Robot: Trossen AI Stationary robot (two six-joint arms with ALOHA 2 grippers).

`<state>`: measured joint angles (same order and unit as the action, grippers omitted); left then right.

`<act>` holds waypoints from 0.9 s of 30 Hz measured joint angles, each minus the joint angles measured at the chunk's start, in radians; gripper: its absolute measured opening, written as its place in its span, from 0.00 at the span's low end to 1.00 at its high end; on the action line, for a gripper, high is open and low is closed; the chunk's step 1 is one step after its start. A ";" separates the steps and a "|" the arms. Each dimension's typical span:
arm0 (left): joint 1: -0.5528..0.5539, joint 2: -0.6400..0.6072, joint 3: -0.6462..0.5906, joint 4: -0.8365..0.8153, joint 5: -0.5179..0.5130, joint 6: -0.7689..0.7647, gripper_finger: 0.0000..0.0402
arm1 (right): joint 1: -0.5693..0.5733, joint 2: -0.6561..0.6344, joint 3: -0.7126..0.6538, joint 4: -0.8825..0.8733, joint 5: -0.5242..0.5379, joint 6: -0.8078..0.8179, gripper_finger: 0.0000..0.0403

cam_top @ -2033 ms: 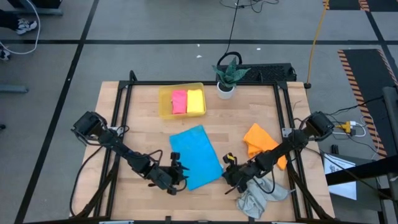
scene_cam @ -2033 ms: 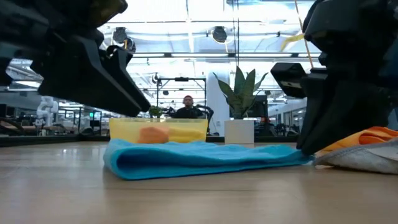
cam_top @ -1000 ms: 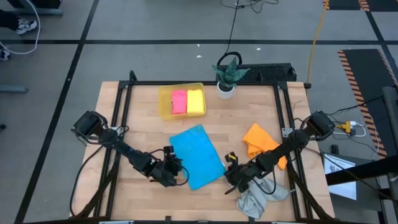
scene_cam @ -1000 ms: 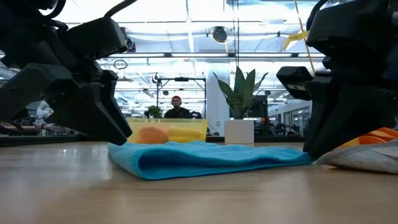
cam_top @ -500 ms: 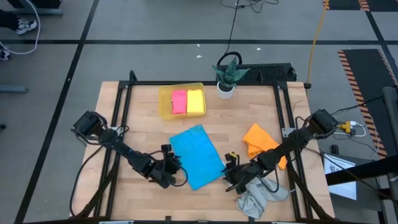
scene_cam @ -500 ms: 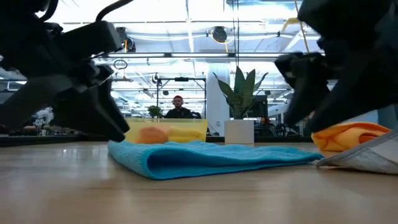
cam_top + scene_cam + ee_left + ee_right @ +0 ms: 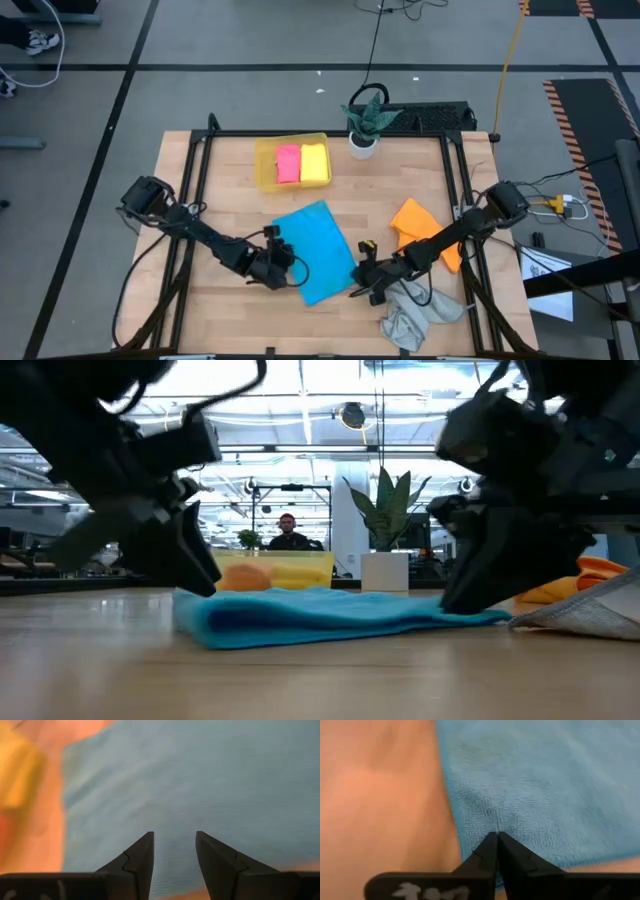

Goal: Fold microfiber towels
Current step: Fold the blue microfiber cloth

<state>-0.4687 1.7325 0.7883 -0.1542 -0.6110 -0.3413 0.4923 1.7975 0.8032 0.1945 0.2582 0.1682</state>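
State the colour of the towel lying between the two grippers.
Bright blue towel; the high view shows it best.

The blue towel (image 7: pixel 315 251) at centre frame is soft cloth with a fine, fuzzy nap, matt and faintly ribbed in the wrist views. The table (image 7: pixel 230 215) is pale wood in planks with a smooth, low sheen. At upper left of the tabletop the tray (image 7: pixel 264 165) looks like translucent yellow plastic. The grey towel (image 7: pixel 410 320) at lower right is limp, crumpled matt cloth.
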 joint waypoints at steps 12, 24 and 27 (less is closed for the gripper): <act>-0.005 -0.124 0.000 -0.041 -0.038 0.025 0.37 | 0.002 0.039 -0.001 0.291 -0.069 -0.077 0.03; -0.184 -0.029 0.001 0.440 0.160 0.332 0.37 | 0.014 -0.030 -0.001 0.222 -0.078 -0.116 0.16; -0.196 0.010 0.000 0.430 0.262 0.381 0.37 | 0.014 -0.026 -0.001 0.209 -0.080 -0.101 0.21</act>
<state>-0.6650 1.7422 0.7887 0.2757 -0.3491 0.0392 0.5060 1.7718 0.8019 0.4033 0.1783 0.0676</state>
